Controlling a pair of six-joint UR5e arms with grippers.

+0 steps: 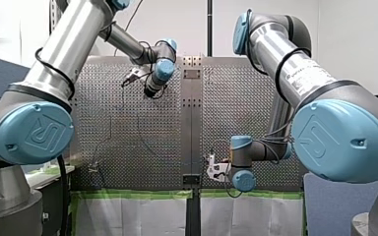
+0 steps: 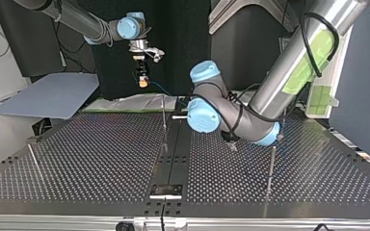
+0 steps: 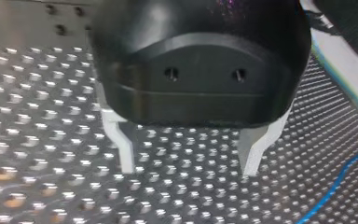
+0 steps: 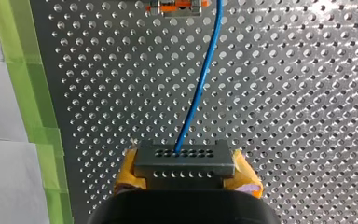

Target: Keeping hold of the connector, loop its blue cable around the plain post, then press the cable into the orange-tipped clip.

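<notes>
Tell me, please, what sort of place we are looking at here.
Probably a robotics lab: my left arm and my right arm stand at a perforated table edged with green tape, with a blue cable on it.

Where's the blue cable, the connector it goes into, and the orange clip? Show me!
blue cable [image 4: 198, 93]: right wrist view, about midway along its length.
connector [image 4: 185, 161]: right wrist view, middle of its holed face.
orange-tipped clip [image 4: 179, 5]: right wrist view, its orange part.
</notes>
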